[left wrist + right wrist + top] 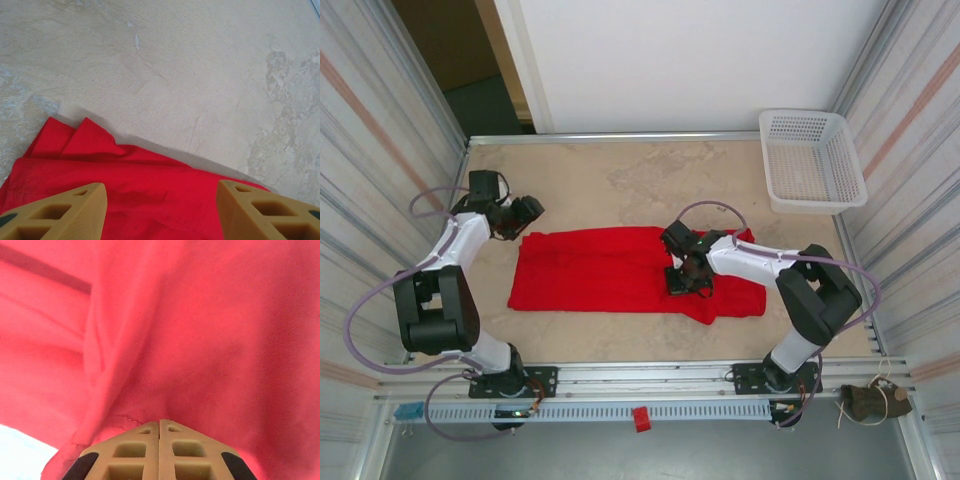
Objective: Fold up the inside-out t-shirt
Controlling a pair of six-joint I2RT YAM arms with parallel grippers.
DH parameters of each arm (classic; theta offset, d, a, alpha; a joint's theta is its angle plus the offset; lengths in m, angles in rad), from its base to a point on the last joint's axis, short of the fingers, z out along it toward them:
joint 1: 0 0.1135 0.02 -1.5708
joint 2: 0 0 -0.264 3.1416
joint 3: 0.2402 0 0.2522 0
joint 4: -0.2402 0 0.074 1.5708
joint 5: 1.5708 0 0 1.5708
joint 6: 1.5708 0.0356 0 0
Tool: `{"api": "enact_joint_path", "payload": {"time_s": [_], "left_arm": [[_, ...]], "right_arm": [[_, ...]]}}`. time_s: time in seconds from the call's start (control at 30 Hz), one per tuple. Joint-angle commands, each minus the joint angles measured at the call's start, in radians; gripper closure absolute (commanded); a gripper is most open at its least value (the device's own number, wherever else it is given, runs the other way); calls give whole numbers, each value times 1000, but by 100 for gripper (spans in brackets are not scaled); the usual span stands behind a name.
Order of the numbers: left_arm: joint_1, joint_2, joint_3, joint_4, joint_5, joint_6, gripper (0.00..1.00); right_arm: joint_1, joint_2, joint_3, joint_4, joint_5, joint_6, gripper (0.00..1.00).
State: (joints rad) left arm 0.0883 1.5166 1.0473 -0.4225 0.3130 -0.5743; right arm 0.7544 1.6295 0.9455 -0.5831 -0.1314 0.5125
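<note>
While ribbed walls (380,120) flank it, the beige table (620,170) bears the t-shirt (590,270).

Bright even light, faint soft shadow along t-shirt (150,185) edge, right wrist close-up slightly blurred

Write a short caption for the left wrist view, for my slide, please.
Left gripper, open, hovering over an edge of the red t-shirt lying on the beige table.

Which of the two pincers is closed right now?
The right pincer: its fingers meet, pinching the red shirt. The left pincer has a wide gap between its fingers, above the shirt's edge.
</note>
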Motion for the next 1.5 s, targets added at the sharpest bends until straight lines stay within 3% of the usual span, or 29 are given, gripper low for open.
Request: {"api": "enact_joint_path", "payload": {"time_s": [0.0, 0.13, 0.3, 0.5, 0.73, 1.03, 1.13, 1.23, 1.47], "left_arm": [[-4, -17, 15, -18, -8, -4, 41], [-2, 7, 57, -70, -62, 47, 40], [-2, 90, 103, -153, -149, 103, 40], [-5, 164, 76, -118, -143, 69, 41], [-18, 240, 139, -173, -255, 138, 47], [-47, 316, 171, -167, -285, 164, 56], [-60, 346, 188, -166, -287, 165, 68], [-68, 371, 212, -166, -292, 175, 100], [-68, 382, 313, -182, -327, 219, 100]], "right_arm": [[38, -58, -37, -29, -98, -2, 94], [36, -153, -55, -48, -129, 17, 78], [-94, -197, 31, -27, -129, 33, 51], [-225, -70, 90, 77, -88, 104, 50], [-334, 19, 27, 157, -59, 201, 51], [-382, 33, -46, 201, -56, 253, 51], [-384, 41, -55, 202, -47, 272, 51], [-387, 51, -63, 195, -31, 293, 51], [-398, 69, -78, 158, 17, 333, 51]]}}
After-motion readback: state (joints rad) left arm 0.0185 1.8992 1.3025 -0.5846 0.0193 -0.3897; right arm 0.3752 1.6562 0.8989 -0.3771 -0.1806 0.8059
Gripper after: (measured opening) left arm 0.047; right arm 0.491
